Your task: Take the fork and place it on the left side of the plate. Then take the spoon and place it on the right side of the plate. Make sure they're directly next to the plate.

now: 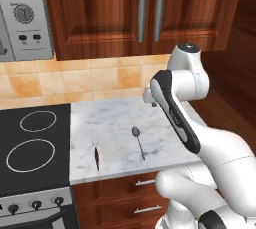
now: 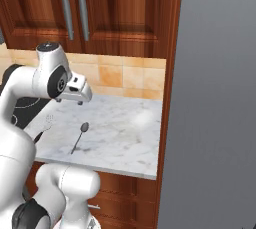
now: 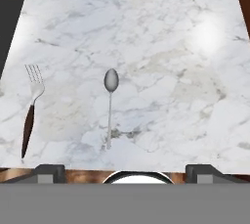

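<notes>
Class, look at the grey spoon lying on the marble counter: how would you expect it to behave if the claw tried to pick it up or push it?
The spoon looks like rigid metal, so probably stiff. Lying flat with a thin handle, it likely gives little to grip and may slide on the smooth marble counter. Its rounded bowl might rock or pivot when nudged.

Spoon [image 2: 80, 136] on marble counter [image 2: 125, 138]; fork [image 2: 45, 124] prob. at left, partly hidden.

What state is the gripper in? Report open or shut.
Open. In the hand view the gripper shows its two dark fingertips far apart, with nothing between them, above the marble counter.
</notes>
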